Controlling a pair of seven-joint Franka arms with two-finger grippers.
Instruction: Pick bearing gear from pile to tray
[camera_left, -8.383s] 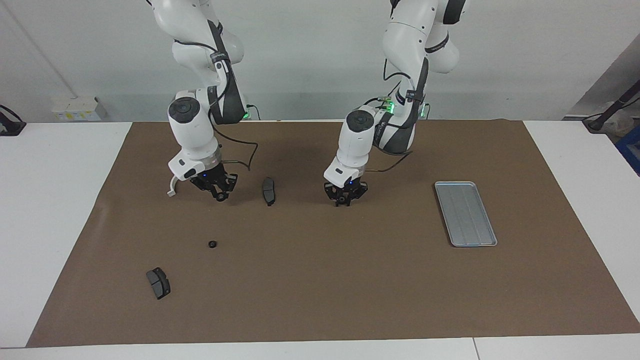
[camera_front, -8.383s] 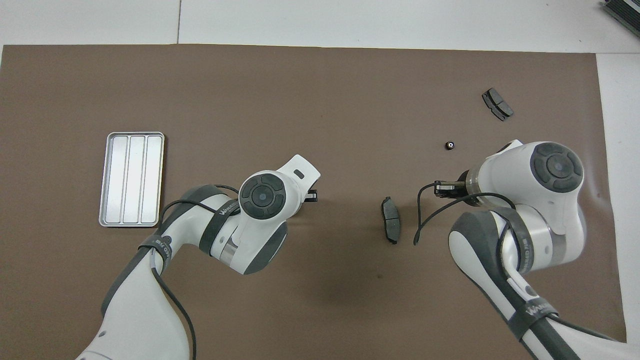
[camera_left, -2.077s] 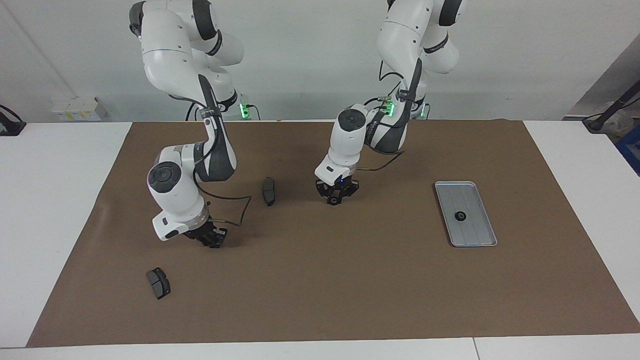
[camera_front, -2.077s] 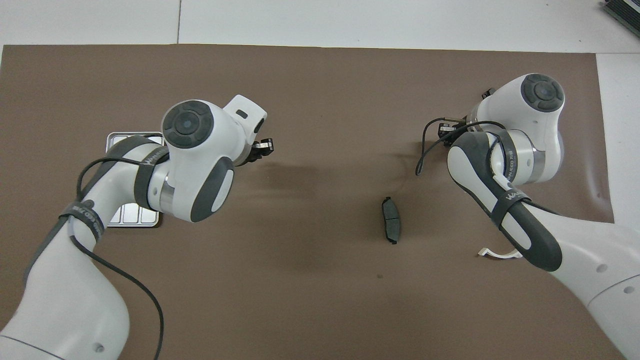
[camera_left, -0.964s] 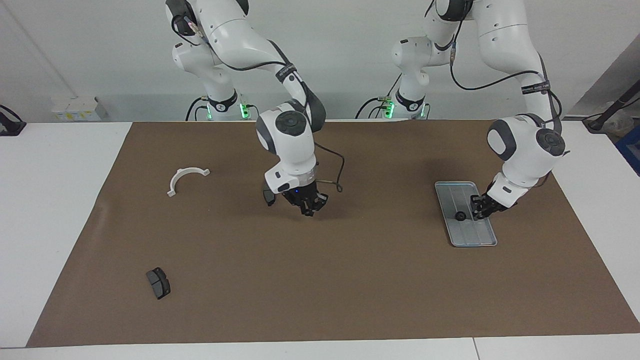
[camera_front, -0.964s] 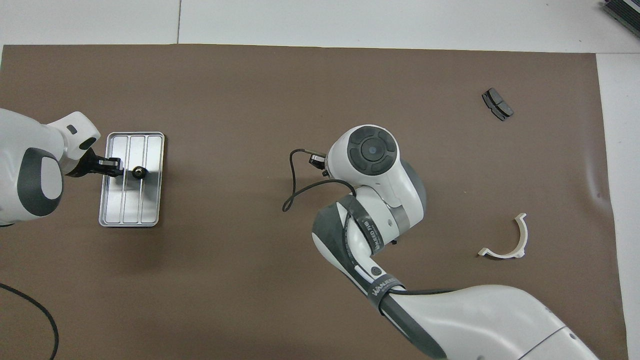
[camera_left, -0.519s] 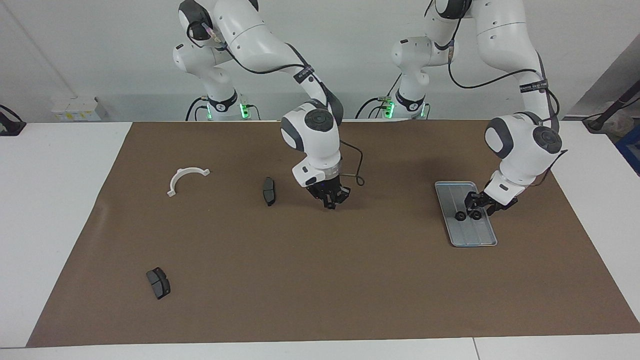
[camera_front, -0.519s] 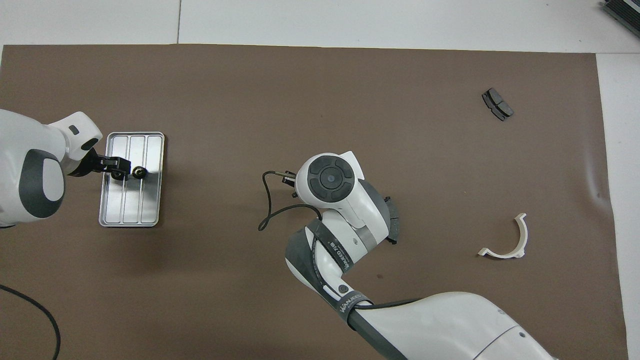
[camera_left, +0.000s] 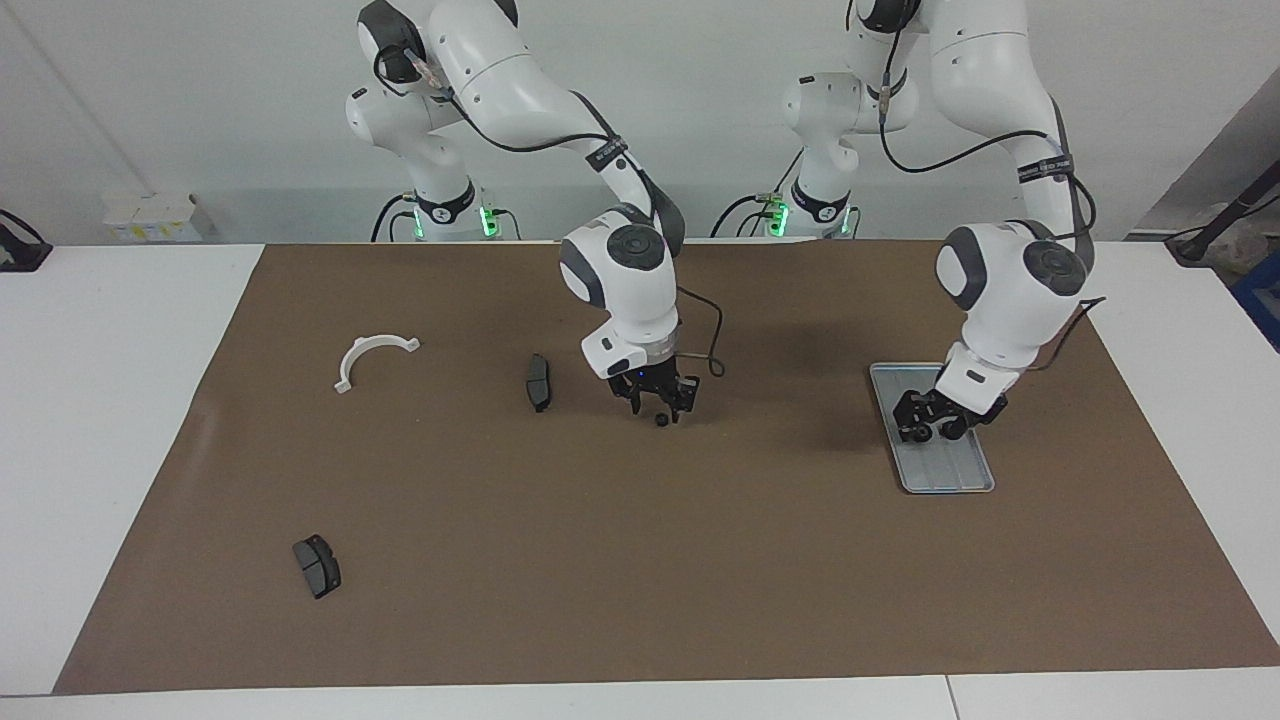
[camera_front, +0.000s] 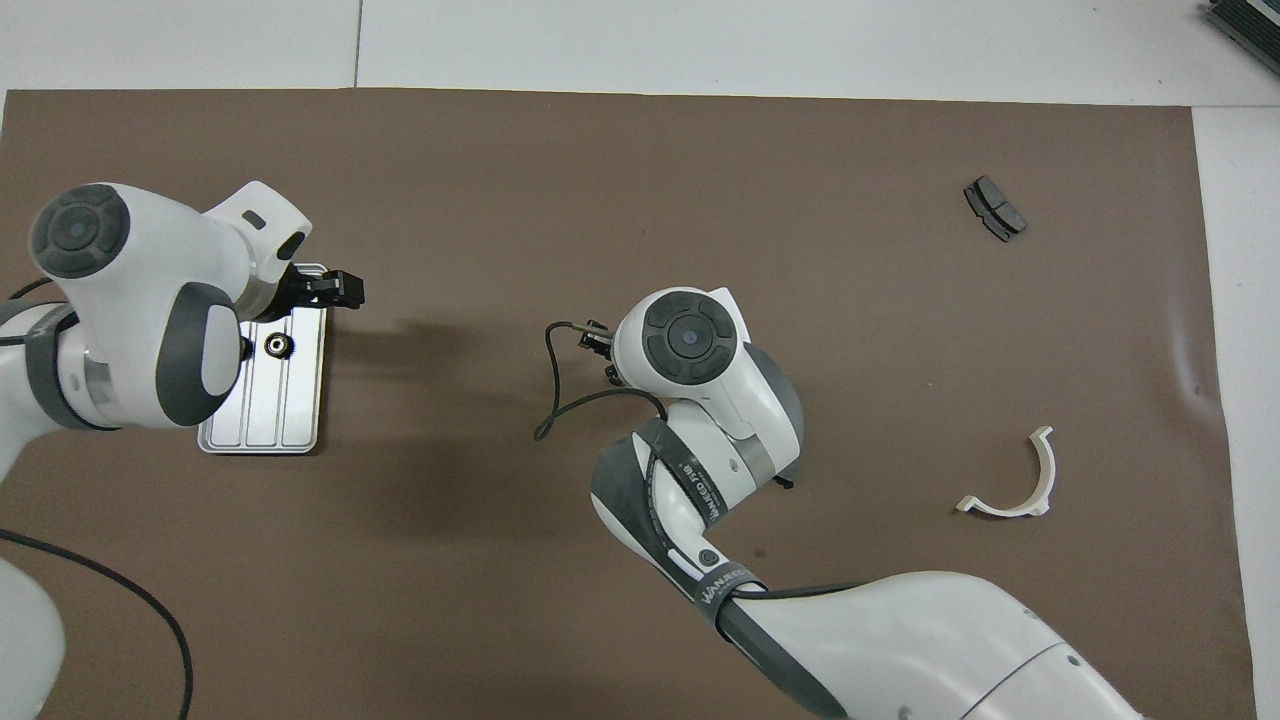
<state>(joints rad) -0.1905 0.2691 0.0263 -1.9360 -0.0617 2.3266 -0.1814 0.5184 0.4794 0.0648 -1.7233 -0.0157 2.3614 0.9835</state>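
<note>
The right pincer (camera_left: 659, 398) hangs spread just above a loose gear (camera_left: 661, 421), which lies on the mat (camera_left: 700, 560) well apart from the tray (camera_left: 950, 478), toward the right arm's end of the bench. The left pincer (camera_left: 930, 420), also spread and holding nothing, is over the tray's end farther from the robots. One tray gear (camera_front: 275, 345) lies in plain sight in the tray, and a dark bit beside it is half hidden by the arm.

The risks, as I judge them:
- The loose gear is small and round. A finger brushing it as the right pincer lifts could set it rolling.
- If the left arm comes for the loose gear before the right arm clears, the two arms may meet over it.
- A low exit by the left pincer could clip the tray's rim or knock the tray gear out.

Half a second ago the right pincer was pressed together and the mat under it was bare. Now the loose gear lies there. The left pincer was over the tray's middle and has drawn away from the robots. Some seconds back the tray was empty. The pads (camera_left: 538, 381) and bracket (camera_left: 372, 356) have not moved.
</note>
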